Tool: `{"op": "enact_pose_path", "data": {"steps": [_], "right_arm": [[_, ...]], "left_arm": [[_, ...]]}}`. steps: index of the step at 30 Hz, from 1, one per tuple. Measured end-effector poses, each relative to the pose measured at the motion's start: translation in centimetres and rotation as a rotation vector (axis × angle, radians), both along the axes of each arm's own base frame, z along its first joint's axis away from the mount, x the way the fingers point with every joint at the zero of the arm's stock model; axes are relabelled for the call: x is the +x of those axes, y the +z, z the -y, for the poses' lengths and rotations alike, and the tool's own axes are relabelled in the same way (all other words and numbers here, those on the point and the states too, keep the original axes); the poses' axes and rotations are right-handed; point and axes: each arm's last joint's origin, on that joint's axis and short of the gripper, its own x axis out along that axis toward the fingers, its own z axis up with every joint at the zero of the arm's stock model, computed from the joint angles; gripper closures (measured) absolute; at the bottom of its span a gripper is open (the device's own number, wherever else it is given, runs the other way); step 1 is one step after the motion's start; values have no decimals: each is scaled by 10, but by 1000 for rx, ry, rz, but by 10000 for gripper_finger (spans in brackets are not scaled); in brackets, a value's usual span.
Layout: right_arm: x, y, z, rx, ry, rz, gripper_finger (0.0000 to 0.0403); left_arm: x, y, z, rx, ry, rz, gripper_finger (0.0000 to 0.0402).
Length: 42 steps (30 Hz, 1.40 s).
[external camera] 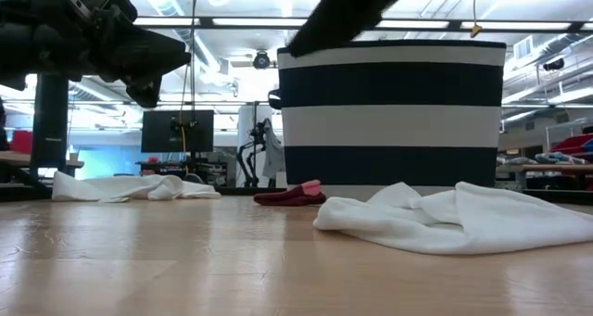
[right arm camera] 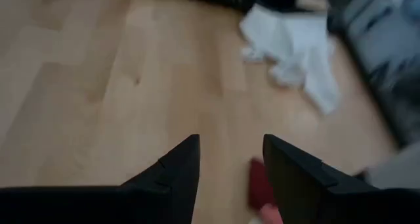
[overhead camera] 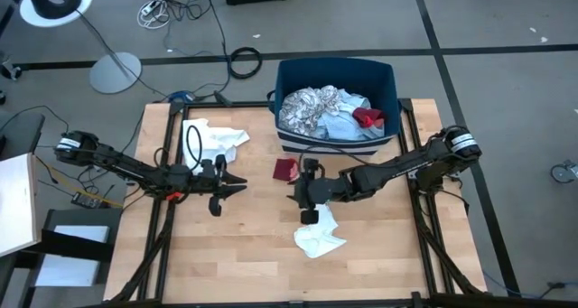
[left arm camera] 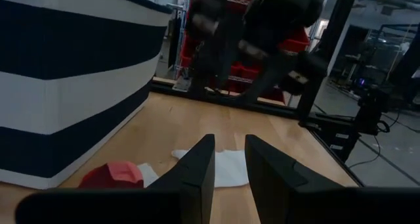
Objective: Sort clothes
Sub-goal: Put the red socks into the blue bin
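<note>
A white cloth (overhead camera: pixel 318 236) lies crumpled on the table near the middle; it also shows in the low view (external camera: pixel 445 220). A small red piece (overhead camera: pixel 286 170) lies flat in front of the dark blue striped bin (overhead camera: pixel 336 73), which holds several garments (overhead camera: pixel 321 109). Another white cloth (overhead camera: pixel 215 136) lies at the far left. My right gripper (overhead camera: pixel 300 189) is open above the table between the red piece and the near white cloth. My left gripper (overhead camera: pixel 239 183) is open and empty to its left, pointing toward the right gripper.
The bin (external camera: pixel 389 112) stands at the table's far edge, right of centre. Bare wood lies along the table's near edge (overhead camera: pixel 226 263). In the left wrist view the red piece (left arm camera: pixel 111 176) and the white cloth (left arm camera: pixel 220 166) lie ahead of the fingers.
</note>
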Motion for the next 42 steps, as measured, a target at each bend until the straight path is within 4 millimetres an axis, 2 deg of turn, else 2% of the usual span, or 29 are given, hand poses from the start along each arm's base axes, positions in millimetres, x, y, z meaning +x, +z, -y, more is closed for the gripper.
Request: {"op": "enact_pose_path", "data": {"steps": [6, 9, 16, 24, 27, 31, 35, 37, 42], "right_arm": [[-4, -23, 19, 185, -216, -83, 244], [0, -45, 24, 217, -271, -118, 246], [24, -108, 31, 127, -267, -208, 248], [48, -143, 41, -57, -362, -52, 250], [49, -155, 49, 2, -390, -72, 274], [51, -156, 52, 108, -369, -62, 376], [51, -144, 42, 105, -316, -60, 390], [54, -122, 33, 82, -257, -16, 396], [57, -45, 13, -40, -162, 154, 399]], "left_arm": [[0, 1, 0, -14, -1, 9, 312], [0, 1, 0, -23, -2, 9, 312], [0, 1, 0, -23, -2, 7, 312], [0, -1, 0, -17, -2, -5, 312], [0, 0, 0, -11, -1, -2, 312], [0, 0, 0, -2, -1, -2, 312], [0, 0, 0, -2, -1, -1, 312], [0, 0, 0, 1, -1, -2, 312], [0, 0, 0, 1, -1, -1, 312]]}}
